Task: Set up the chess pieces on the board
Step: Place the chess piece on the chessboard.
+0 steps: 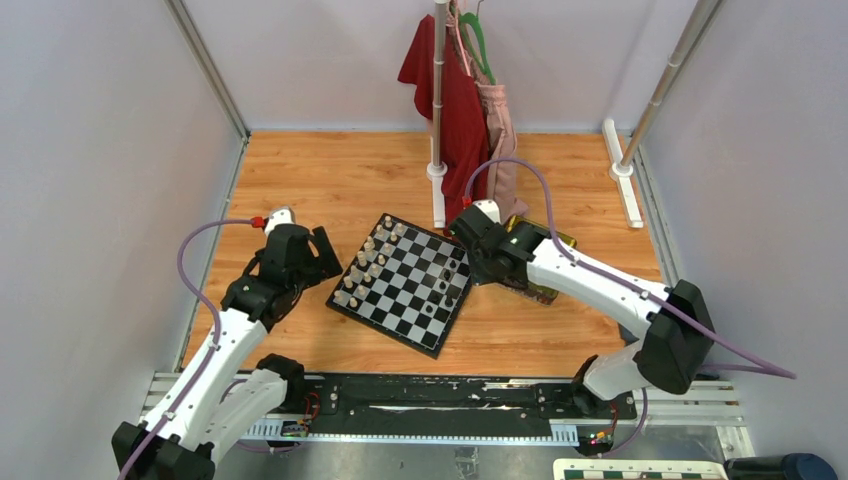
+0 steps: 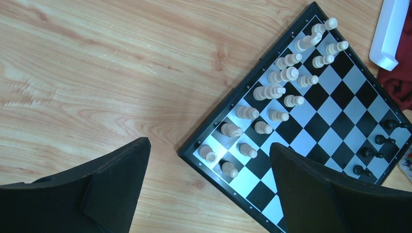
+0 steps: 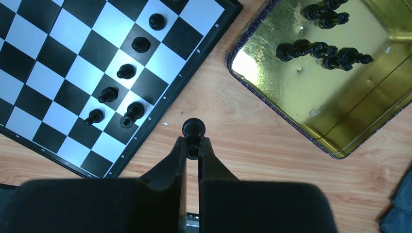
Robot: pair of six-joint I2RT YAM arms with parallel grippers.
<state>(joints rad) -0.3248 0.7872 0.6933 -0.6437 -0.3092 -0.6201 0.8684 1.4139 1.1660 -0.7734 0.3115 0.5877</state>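
Note:
The board (image 1: 385, 325) lies tilted at mid-table. Cream-white pieces (image 2: 272, 91) fill two rows along its left side. Several black chess pieces (image 3: 126, 72) stand in a line near its right edge (image 3: 160, 109). My right gripper (image 3: 193, 141) is shut on one black chess piece (image 3: 193, 128), held over bare wood between the board and the gold tin (image 3: 316, 97). More black pieces (image 3: 306, 48) lie in the tin. My left gripper (image 2: 209, 145) hangs open above the board's near-left corner (image 2: 194, 151), holding nothing.
A clothes stand's post (image 1: 438, 170) with a red garment (image 1: 455, 100) rises just behind the board. A white rail (image 1: 622, 185) lies at the back right. Grey walls close the table's left and right sides.

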